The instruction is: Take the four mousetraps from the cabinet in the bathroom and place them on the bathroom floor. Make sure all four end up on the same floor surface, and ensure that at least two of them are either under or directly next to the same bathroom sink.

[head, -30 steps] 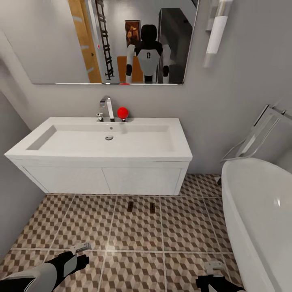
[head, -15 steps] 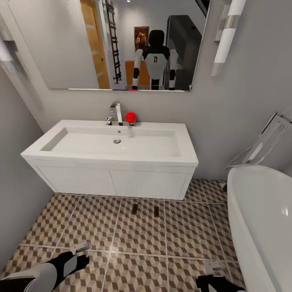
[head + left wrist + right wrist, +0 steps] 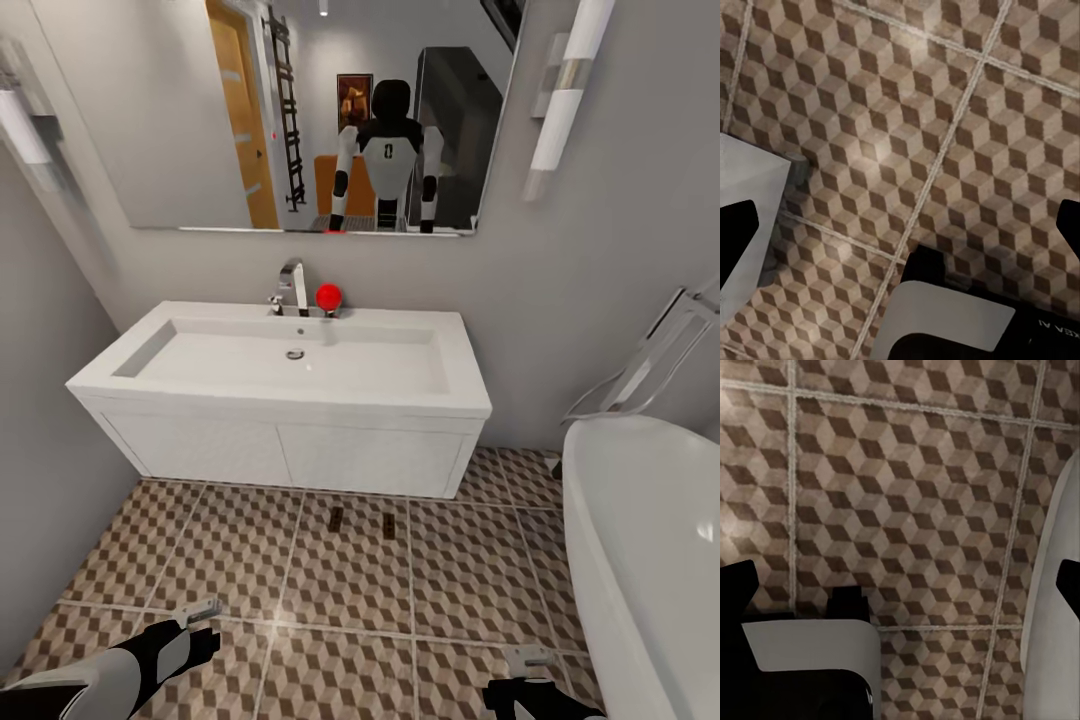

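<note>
We have backed off from two mousetraps [image 3: 362, 522] below the sink [image 3: 290, 368]; both pincers [image 3: 195, 612] [image 3: 528, 662] empty, spread.

At the lower left of the head view, the robot's left arm [image 3: 95, 685] is a smooth white tube with a black end and grey gripper tip [image 3: 197, 609]. The right gripper [image 3: 527, 660] is grey on black.

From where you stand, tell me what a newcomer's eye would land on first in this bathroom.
The wide white bathroom sink sits against the wall ahead, with a bright red ball beside its chrome tap. Above it a large mirror reflects the robot itself. Below, two small mousetraps lie side by side on the cube-patterned bathroom floor just in front of the sink unit, with a white bathtub at the right.
</note>
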Robot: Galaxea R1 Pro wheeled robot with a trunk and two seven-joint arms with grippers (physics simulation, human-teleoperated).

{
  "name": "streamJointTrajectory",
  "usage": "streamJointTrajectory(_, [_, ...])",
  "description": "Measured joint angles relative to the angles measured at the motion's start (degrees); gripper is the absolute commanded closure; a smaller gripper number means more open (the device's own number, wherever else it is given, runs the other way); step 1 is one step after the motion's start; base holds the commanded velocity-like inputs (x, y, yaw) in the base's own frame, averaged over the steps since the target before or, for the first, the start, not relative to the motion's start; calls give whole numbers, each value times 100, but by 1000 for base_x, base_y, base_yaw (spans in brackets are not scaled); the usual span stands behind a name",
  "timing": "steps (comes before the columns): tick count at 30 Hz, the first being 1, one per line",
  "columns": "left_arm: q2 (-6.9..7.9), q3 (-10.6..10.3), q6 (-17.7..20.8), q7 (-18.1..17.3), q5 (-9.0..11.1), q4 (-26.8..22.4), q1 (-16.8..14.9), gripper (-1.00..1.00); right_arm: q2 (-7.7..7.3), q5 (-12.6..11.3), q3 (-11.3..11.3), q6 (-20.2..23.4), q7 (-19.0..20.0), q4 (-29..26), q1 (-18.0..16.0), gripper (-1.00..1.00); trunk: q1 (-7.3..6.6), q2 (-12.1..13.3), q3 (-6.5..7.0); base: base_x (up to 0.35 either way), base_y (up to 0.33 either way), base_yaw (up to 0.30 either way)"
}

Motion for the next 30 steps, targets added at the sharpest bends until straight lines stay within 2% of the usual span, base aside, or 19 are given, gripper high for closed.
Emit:
streamJointTrajectory(9, [-4, -1, 0, -1, 1, 1, 1, -100, 0, 1, -4, 13, -16, 1, 0, -100, -198, 361, 181, 0, 0, 51])
streamJointTrajectory(30, [-31, -1, 23, -39, -8, 1, 27, -100, 1, -1, -11, 25, -28, 1, 0, -100, -660, 1205, 707, 0, 0, 146])
